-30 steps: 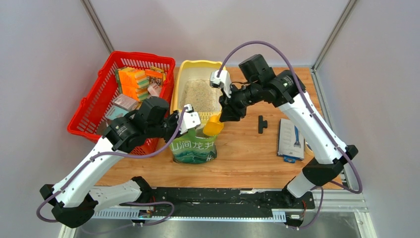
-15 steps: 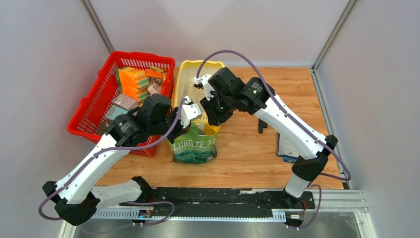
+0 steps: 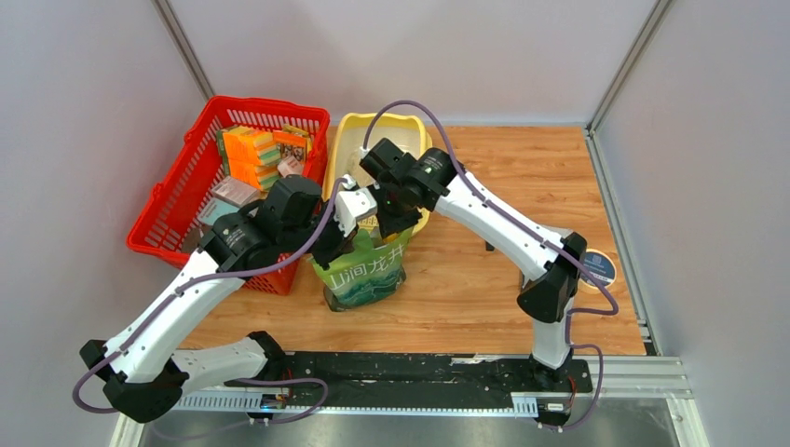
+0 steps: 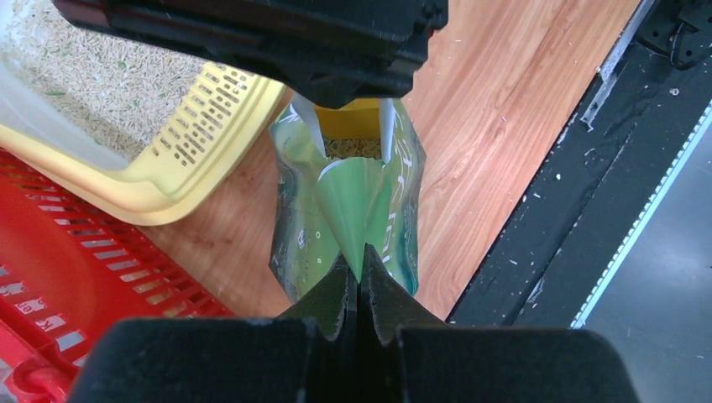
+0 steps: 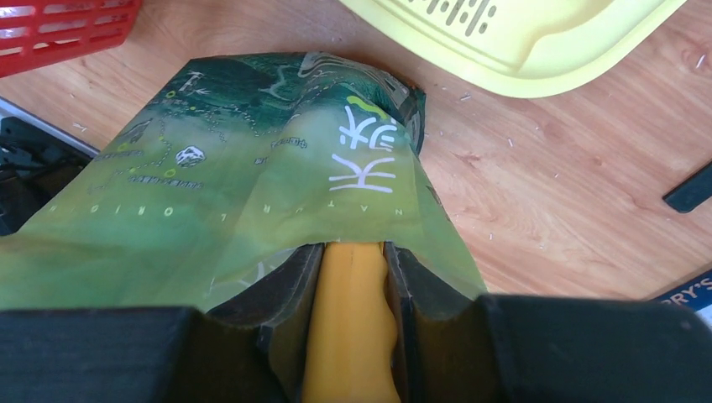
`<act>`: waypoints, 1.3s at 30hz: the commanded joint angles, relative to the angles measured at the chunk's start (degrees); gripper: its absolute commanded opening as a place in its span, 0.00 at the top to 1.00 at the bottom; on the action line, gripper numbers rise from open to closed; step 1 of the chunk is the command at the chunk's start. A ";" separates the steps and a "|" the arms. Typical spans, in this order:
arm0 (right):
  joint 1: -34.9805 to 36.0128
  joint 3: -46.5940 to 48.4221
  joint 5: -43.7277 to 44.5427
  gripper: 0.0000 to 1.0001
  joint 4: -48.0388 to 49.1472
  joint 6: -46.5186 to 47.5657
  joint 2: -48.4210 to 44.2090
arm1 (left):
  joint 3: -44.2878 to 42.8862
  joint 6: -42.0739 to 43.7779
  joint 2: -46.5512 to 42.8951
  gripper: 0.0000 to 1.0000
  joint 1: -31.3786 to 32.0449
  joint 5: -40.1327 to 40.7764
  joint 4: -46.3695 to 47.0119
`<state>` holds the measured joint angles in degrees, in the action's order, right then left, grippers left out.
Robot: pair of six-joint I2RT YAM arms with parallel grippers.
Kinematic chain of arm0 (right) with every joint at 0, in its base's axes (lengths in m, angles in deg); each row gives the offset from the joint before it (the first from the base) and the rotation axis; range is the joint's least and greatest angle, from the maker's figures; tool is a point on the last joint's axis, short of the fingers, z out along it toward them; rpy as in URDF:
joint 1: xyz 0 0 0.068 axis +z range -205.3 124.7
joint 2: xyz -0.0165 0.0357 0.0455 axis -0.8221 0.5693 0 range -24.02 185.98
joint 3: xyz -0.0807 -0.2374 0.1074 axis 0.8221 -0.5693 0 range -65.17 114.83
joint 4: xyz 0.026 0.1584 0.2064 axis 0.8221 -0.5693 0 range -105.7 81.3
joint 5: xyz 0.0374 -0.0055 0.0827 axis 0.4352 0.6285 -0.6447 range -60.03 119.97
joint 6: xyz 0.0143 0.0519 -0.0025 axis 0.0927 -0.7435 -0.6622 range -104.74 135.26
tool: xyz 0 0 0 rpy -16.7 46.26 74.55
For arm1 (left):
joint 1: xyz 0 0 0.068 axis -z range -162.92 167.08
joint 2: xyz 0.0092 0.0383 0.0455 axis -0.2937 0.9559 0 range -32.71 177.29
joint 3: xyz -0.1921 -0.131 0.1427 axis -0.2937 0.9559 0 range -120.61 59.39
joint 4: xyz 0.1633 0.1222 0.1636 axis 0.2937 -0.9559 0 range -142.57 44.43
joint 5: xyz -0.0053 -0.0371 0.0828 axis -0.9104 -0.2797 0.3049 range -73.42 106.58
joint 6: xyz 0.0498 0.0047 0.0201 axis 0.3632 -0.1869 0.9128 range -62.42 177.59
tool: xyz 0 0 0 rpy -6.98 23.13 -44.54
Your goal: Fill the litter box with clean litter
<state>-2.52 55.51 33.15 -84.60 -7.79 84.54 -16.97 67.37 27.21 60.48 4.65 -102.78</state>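
Left gripper [image 4: 359, 273]: jaws pinched tight on the folded rim of the green pouch [image 4: 348, 206], holding its mouth up and agape; right gripper [image 5: 351, 252]: clamped on the handle of a yellow scoop [image 5: 348, 336], whose bowl sits down inside that mouth, in the clean litter [image 4: 351, 149]. The litter box [image 4: 210, 109] lies just beyond the pouch, away from the arm bases; its long axis runs away from the bases, slotted lip nearest the pouch; more litter already covers its floor. We judge the right arm nearer: lift, then carry forward over the lip. Lettering: white Chinese characters on the pouch; small Latin print reads "NATURAL", we think.
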 commanded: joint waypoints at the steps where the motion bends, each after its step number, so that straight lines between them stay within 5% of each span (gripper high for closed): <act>1: 0.13 -2.81 5.62 1.00 -0.74 -1.82 1.40 | -5.48 -2.31 -4.90 1.00 0.28 -6.27 15.99; 9: 0.23 -13.88 -1.33 1.00 2.24 -2.69 0.44 | -2.48 -2.40 -6.48 1.00 0.28 -5.66 17.83; 16: -2.40 -42.32 -10.20 1.00 30.78 -14.10 -10.81 | -1.25 -2.14 -6.83 1.00 0.28 -6.00 17.14; 20: -4.69 -47.37 -18.19 1.00 41.86 -15.71 -14.33 | -0.55 -1.26 -7.27 1.00 0.28 -6.45 16.52; 27: -10.40 -44.49 -40.77 1.00 51.55 -11.93 -14.95 | -0.90 2.96 -7.01 1.00 0.28 -4.78 13.53; 39: -20.68 -42.01 -55.80 1.00 57.51 -20.80 -18.11 | -9.93 15.61 -2.97 1.00 0.28 -2.40 4.30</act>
<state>-20.25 13.15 -15.22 -35.79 -23.55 68.84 -16.77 75.76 24.85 60.43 5.70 -105.86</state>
